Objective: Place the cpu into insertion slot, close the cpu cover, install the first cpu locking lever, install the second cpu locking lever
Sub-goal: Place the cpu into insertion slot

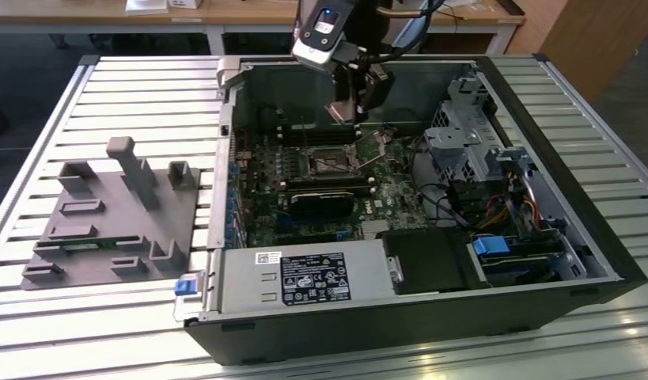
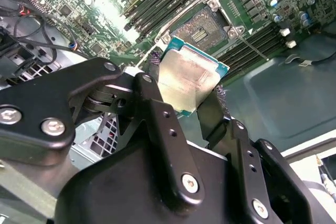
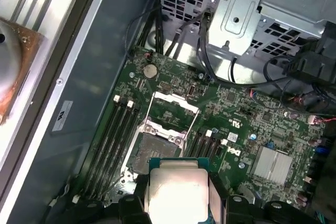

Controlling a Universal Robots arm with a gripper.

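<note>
Over the slatted table [image 1: 144, 87], in the exterior view, I see the pincer [image 1: 350, 115] hanging inside the open computer case [image 1: 577, 237], above the motherboard [image 1: 260, 222] and between the insertion slot [image 1: 329, 164] and the case's far wall. Room is tight on the exterior view's right, where the drive cage [image 1: 466, 134] stands near, and freer toward the case's side edge on the exterior view's left. A grey fixture [image 1: 112, 214] lies well apart on the table, outside the case. In the second wrist view, the pincer [image 2: 189, 80] is clenched on the cpu [image 2: 191, 77], its two dark pads [image 2: 153, 59] pressing opposite edges of the chip. I read the chip as held tilted, clear of the board, its far corner overlapping the near edge of the insertion slot [image 2: 207, 27], whose dark centre lies bare. A thin locking lever [image 2: 251, 45] slants away from one corner of the slot. In the first wrist view, the cpu [image 3: 176, 190] sits between the fingers [image 3: 134, 203], just short of the insertion slot [image 3: 155, 153]. The cpu cover [image 3: 176, 101] is swung back beyond the slot, green board showing through its window. Memory slots [image 3: 113, 140] run close along both sides of the slot, so the free margin at its edges is slim.
</note>
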